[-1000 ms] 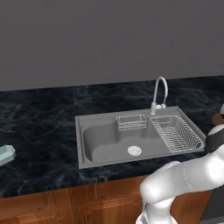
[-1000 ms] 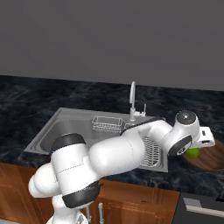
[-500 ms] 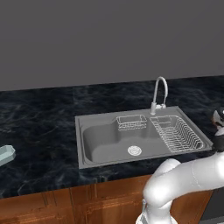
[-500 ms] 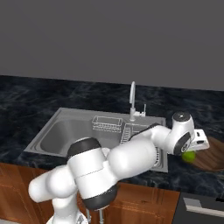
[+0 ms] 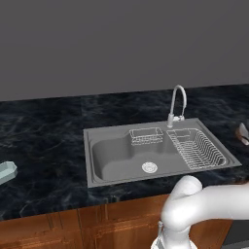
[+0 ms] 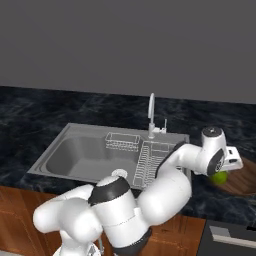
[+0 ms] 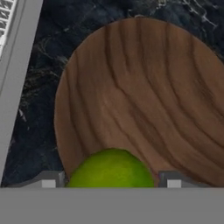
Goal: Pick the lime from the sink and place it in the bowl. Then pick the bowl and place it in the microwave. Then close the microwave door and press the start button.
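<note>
Over the bowl, my fingers are closed around the lime, still holding it.

Black marbled table over wooden cabinets, with grey sink set in; brown wooden bowl resting directly right of sink; pale object at far left.

At the lower middle of the right base view we see our arm: glossy white rounded segments with dark grey joint bands.
</note>
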### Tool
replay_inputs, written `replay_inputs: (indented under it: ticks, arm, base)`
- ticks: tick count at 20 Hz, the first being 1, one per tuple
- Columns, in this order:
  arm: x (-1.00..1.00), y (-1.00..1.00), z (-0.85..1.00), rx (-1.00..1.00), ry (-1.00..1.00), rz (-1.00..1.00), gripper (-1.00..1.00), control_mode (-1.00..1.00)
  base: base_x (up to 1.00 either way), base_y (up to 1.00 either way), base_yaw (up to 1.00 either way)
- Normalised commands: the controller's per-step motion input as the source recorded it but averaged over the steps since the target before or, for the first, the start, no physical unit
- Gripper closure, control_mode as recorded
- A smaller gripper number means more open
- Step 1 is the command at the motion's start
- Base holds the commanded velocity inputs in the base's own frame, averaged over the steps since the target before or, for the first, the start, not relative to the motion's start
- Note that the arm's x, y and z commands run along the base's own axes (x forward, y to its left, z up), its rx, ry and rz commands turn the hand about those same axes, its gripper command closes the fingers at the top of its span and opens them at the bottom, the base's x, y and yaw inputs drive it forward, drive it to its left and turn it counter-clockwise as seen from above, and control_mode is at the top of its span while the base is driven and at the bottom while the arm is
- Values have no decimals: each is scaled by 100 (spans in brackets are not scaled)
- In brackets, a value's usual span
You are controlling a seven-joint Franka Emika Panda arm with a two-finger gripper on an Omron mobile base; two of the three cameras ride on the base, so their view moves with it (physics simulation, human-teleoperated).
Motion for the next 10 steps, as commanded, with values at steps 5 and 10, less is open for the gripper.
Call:
replay_inputs:
  ticks: [5,10]
  arm:
    - [0,-10,-2,-3,0,3,-100,-100]
    - [-10,17,14,-10,-1,0,-100,-100]
  base:
    - [0,0,0]
    - [0,0,0]
